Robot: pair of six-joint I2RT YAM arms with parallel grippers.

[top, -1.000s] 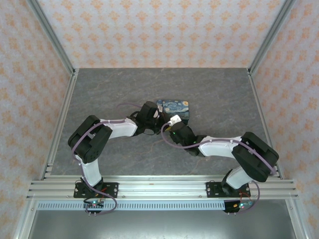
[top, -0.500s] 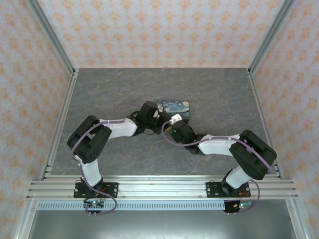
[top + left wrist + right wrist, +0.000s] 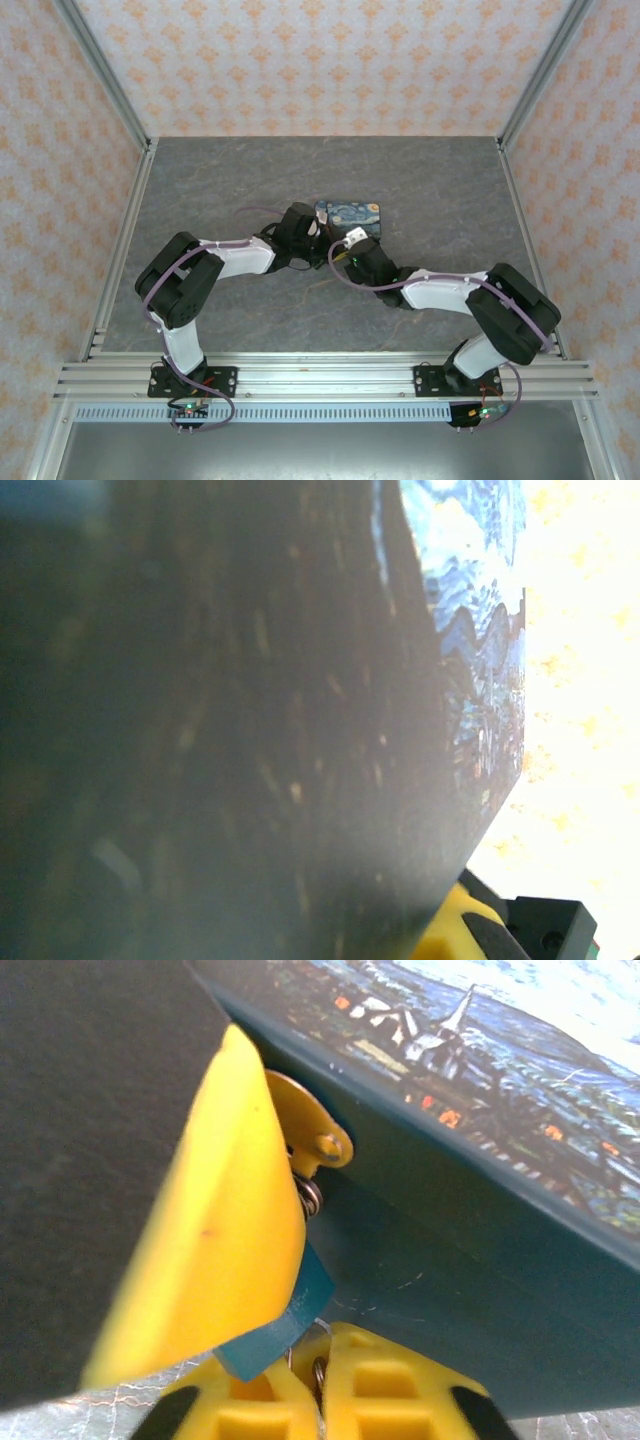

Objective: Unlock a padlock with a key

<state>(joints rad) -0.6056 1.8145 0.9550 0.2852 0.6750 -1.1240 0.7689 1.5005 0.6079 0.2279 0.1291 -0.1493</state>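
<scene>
My right gripper (image 3: 320,1400) sits at six o'clock in its wrist view. Its fingers are pinched almost together on a thin pale sliver at their seam, which I take for the key (image 3: 318,1366), its length pointing to twelve. Just beyond, at eleven o'clock, is a teal lump, probably the padlock (image 3: 268,1338), touching a broad yellow finger (image 3: 220,1240), likely my left one. My left gripper (image 3: 312,226) is closed, on what I cannot tell. Farther off, toward two o'clock, stands the tin (image 3: 480,1260). Both arms reach in low, elbows out.
</scene>
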